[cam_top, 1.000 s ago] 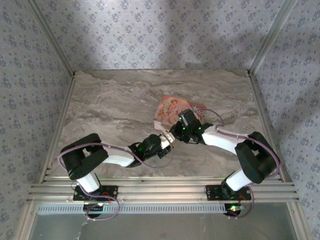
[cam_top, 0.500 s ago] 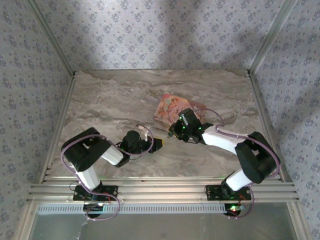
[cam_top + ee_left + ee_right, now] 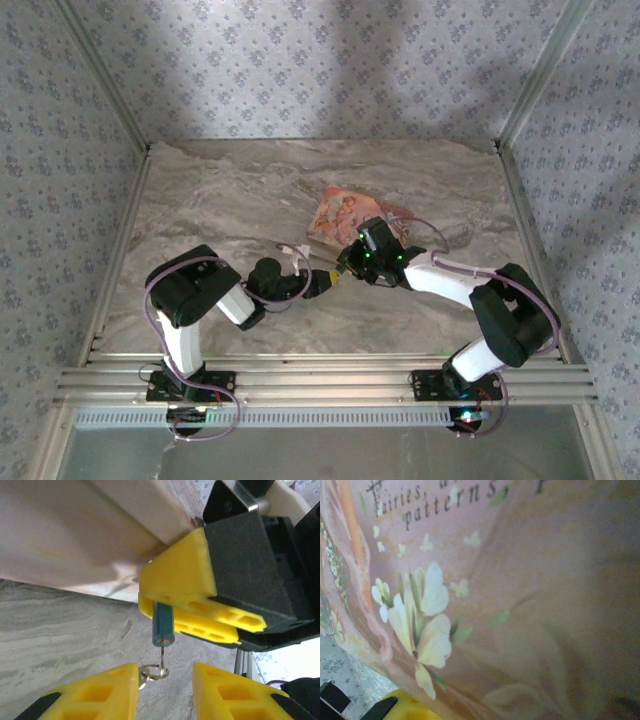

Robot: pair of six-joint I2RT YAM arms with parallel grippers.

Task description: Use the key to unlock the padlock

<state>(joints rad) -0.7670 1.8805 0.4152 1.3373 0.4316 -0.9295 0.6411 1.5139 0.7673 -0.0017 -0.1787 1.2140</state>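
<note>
The right pincer [image 3: 156, 602] held the padlock [image 3: 162, 626] above the desk [image 3: 60, 625], beside the pink box [image 3: 75, 525]. The key [image 3: 163, 655] seemed to sit in its keyhole, though this detail was tiny. The left pincer [image 3: 162, 682] stood partly wide around the key ring [image 3: 152, 672], gripping nothing. The turning and opening were not yet done.

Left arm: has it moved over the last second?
Yes. The left arm's elbow swung right, toward the box, while its wrist drew back left, away from the box.
</note>
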